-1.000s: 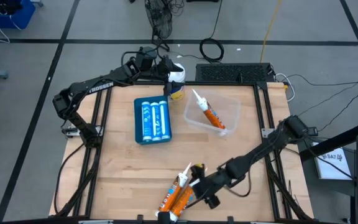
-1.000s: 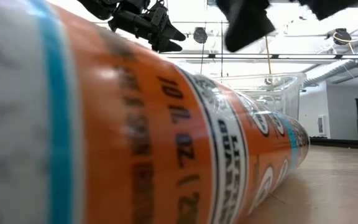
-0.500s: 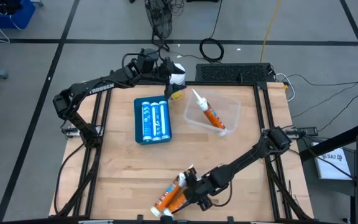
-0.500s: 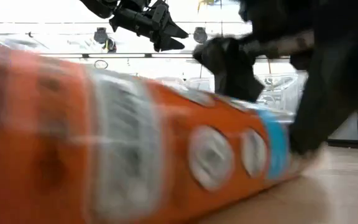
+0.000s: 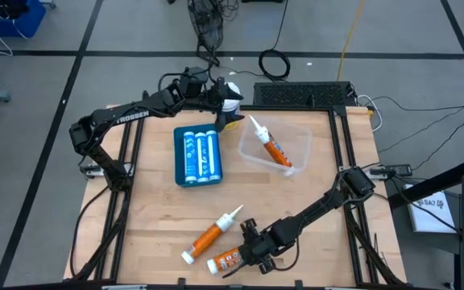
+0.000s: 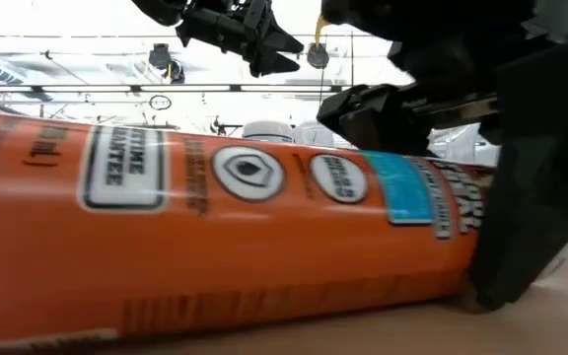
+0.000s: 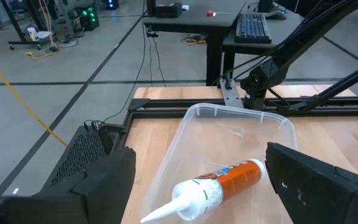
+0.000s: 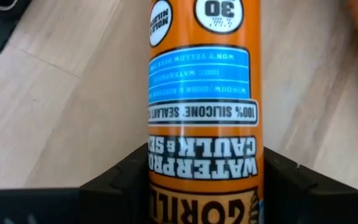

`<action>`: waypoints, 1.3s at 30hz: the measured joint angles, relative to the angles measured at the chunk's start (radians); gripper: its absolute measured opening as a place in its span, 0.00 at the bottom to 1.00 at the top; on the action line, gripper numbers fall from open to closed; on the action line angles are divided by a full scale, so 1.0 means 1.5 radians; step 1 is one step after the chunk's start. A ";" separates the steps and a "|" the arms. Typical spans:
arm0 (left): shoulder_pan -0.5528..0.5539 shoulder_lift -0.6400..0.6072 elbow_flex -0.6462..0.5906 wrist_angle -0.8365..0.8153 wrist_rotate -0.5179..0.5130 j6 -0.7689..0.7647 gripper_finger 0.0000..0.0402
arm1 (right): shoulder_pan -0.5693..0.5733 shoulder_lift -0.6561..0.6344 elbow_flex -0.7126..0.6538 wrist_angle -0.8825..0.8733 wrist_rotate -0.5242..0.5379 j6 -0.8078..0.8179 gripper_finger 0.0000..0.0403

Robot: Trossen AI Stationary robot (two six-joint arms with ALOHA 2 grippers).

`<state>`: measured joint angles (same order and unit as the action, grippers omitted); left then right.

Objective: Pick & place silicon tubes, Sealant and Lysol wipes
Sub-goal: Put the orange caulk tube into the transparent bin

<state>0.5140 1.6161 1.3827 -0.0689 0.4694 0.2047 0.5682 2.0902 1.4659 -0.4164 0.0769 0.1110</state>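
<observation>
Two orange silicone tubes lie near the table's near edge. One (image 5: pixel 209 234) lies free on its side, its white nozzle pointing far-right. The other (image 5: pixel 228 260) has my right gripper (image 5: pixel 250 244) shut on it. At the far edge my left gripper (image 5: pixel 225 109) hangs open with nothing between its fingers, high over the Lysol wipes canister (image 5: pixel 232 89), which it partly hides. A third orange tube (image 7: pixel 225 182) lies in the clear tub (image 5: pixel 300 137). Three blue-and-white sealant tubes lie in a blue tray (image 5: pixel 197 155). My right gripper pinches the tube's orange body (image 8: pixel 204 155) between its two fingers (image 8: pixel 120 183), at the end toward the table's right. The fingers slant down from the far right and lie across the tube. The tube lies on its side on the table.
A keyboard (image 5: pixel 303 94) and cables lie beyond the table's far edge. Bare wood shows in the table's middle and near left.
My right gripper has come down and tipped steeper onto the two tubes that lay side by side. They have parted: the one it now holds has turned about near the near edge, and the other has shifted a little toward the left.
</observation>
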 joint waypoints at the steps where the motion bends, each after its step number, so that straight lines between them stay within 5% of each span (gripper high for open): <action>1: -0.001 0.000 0.000 0.000 0.000 0.000 0.87 | 0.003 0.000 0.000 -0.001 0.000 0.002 0.50; 7: -0.013 0.000 0.000 0.001 0.000 0.000 0.88 | 0.031 -0.058 -0.003 -0.069 0.002 0.105 0.50; 10: -0.017 0.000 0.000 0.012 0.000 0.000 0.88 | 0.049 -0.116 -0.002 -0.142 0.058 0.165 0.50; 22: -0.038 0.000 0.000 0.013 0.000 0.000 0.88 | 0.094 -0.358 -0.014 -0.363 0.499 0.315 0.50; 26: -0.044 0.000 0.000 0.013 0.000 0.000 0.88 | 0.076 -0.431 -0.077 -0.354 0.686 0.312 0.50; 30: -0.049 0.000 0.000 0.014 0.000 0.000 0.87 | 0.022 -0.501 -0.172 -0.282 0.796 0.292 0.50; 35: -0.054 0.000 0.000 0.014 0.000 0.000 0.87 | -0.093 -0.596 -0.314 -0.060 0.769 0.123 0.50; 39: -0.055 0.000 0.000 0.014 0.000 0.000 0.87 | -0.206 -0.668 -0.429 0.230 0.632 -0.074 0.50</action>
<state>0.4311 1.6161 1.3830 -0.0484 0.4698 0.2044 0.2598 1.0876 0.8221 -0.0718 1.0251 0.0004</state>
